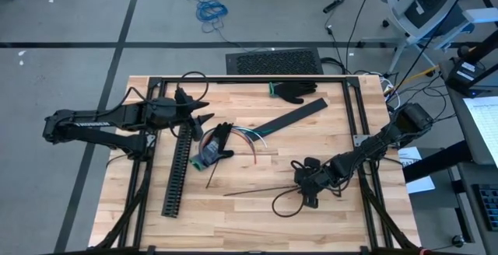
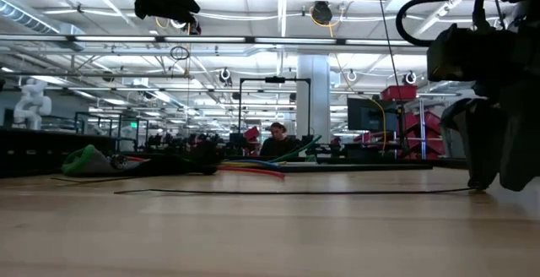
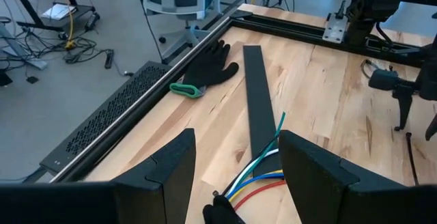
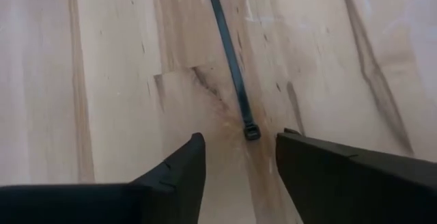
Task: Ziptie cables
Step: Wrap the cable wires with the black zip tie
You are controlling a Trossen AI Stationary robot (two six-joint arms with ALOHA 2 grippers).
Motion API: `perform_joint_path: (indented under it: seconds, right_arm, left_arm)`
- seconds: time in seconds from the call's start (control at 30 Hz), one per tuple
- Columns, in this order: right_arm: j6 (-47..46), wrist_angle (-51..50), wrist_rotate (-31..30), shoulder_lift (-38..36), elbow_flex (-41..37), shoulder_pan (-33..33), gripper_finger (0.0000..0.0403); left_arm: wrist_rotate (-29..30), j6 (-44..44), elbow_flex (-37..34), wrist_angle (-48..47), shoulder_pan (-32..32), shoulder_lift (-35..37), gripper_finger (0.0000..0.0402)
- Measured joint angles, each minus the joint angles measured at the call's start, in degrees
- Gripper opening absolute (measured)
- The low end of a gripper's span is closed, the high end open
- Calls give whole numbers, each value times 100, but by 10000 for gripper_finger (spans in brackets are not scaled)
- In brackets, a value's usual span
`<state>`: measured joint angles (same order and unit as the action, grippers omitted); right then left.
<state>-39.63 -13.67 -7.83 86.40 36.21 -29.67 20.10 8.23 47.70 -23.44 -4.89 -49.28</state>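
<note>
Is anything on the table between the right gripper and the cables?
Nothing visible blocks it. The right gripper is open over a zip tie's head; bare wood and that thin zip tie lie between it and the cables.

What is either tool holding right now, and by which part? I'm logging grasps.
Nothing is held. The right tool is open just above the zip tie's head end on the table. The left tool is open over the cables, gripping none.
</note>
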Motion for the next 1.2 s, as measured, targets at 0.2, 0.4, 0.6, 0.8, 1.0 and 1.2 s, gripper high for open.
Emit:
perform_joint_path:
  seconds: [0.2, 0.4, 0.6, 0.8, 1.0, 1.2]
  right_arm:
    - [28, 121, 26, 220, 23, 67, 126]
    - [4, 240, 26, 417, 28, 78, 112]
    - [-9, 282, 64, 566, 42, 78, 49]
    - [36, 269, 70, 570, 44, 63, 19]
    - [45, 99, 66, 496, 141, 76, 10]
    - [49, -314, -4, 335, 430, 201, 8]
  left_arm:
    - [74, -3, 0, -6, -1, 0, 205]
    - [110, -7, 0, -32, 2, 0, 205]
    - [133, 10, 0, -281, 2, 0, 205]
    - [137, 28, 0, -372, 2, 0, 205]
    - [137, 28, 0, -372, 2, 0, 205]
    - [141, 15, 0, -374, 2, 0, 205]
